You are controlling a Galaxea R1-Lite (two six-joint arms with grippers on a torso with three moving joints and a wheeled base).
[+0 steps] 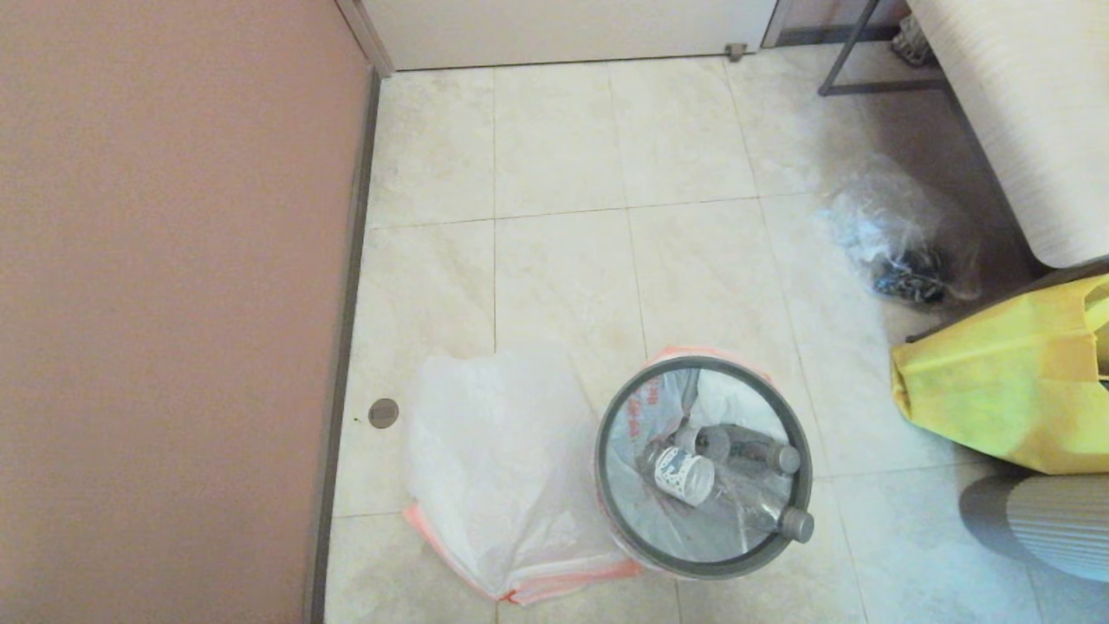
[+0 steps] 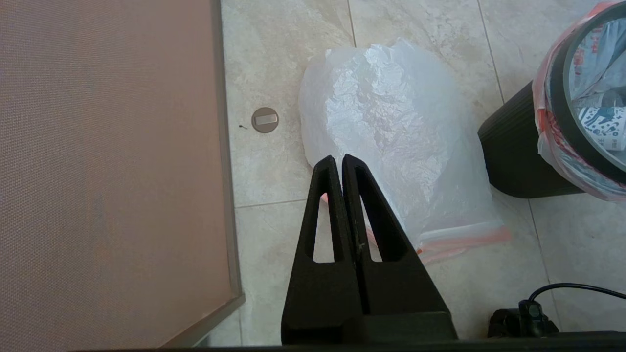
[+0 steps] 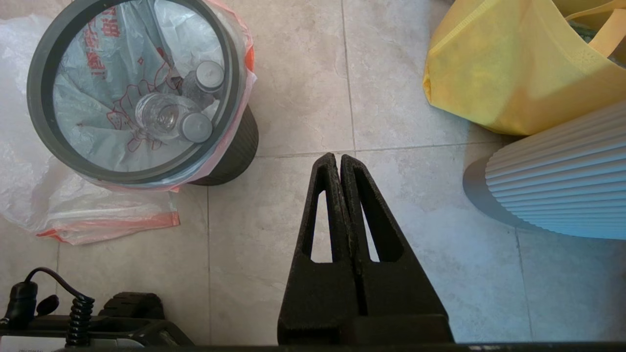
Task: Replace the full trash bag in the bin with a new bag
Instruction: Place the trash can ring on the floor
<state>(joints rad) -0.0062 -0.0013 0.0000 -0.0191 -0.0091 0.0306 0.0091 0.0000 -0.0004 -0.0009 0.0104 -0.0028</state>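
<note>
Two sets of fingers, both pressed together, nothing held: left gripper hanging over the new bag, right gripper above bare floor beside the bin. One bin, one full trash bag lining it, hem folded over the grey rim, three bottles inside. One new bag flat, left of bin, long axis running away from robot, hem nearest. Probably right arm closer to the bin.

Tile floor — bin, new bag beside, yellow bag, clear bag
</note>
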